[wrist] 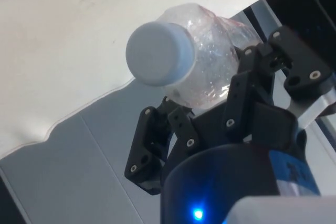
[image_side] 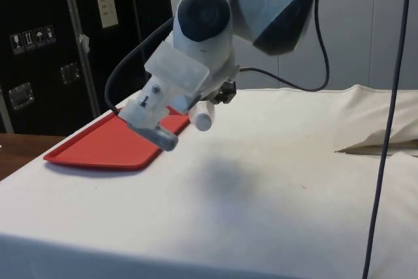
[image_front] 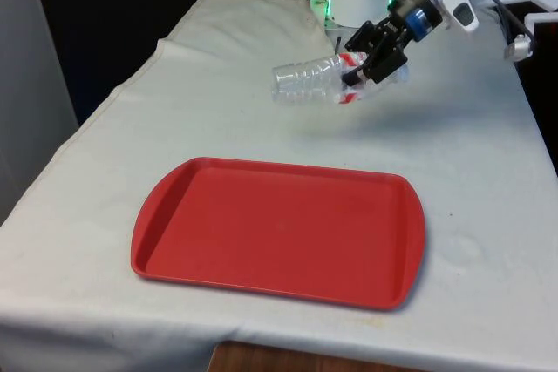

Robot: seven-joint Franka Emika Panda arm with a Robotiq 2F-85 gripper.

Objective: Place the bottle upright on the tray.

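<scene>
**Bottle held on its side in the air beyond the tray**

The clear plastic bottle (image_front: 307, 81) is hanging above the tabletop (image_front: 261, 119), lying roughly horizontal, with its ribbed body pointing toward the front view's left and its neck end sticking out past the claw (image_front: 370, 65) to the right. A red and white label (image_front: 351, 63) is showing just where the fingers are meeting it. In the wrist view the bottle's pale cap (wrist: 160, 53) is facing the camera, and the 2 black fingers (wrist: 247, 85) are farther back, at the label, so the claw is clamped around the bottle's middle. No part of the bottle is touching the cloth; a soft shadow is lying on the white cloth (image_side: 274, 181) under it in the side view.

The white arm (image_side: 215, 24) is reaching down from the front view's upper right, with the wrist angled so the claw is pointing down and toward the front view's left. In the side view the arm is bending over the tabletop, and the bottle's cap end (image_side: 202, 119) is poking out below the wrist.

The red tray (image_front: 279, 231) is sitting flat on the tabletop nearer the front camera, well apart from the bottle, and its inside is bare red plastic. In the side view the tray (image_side: 108, 145) is lying behind the arm.
</scene>
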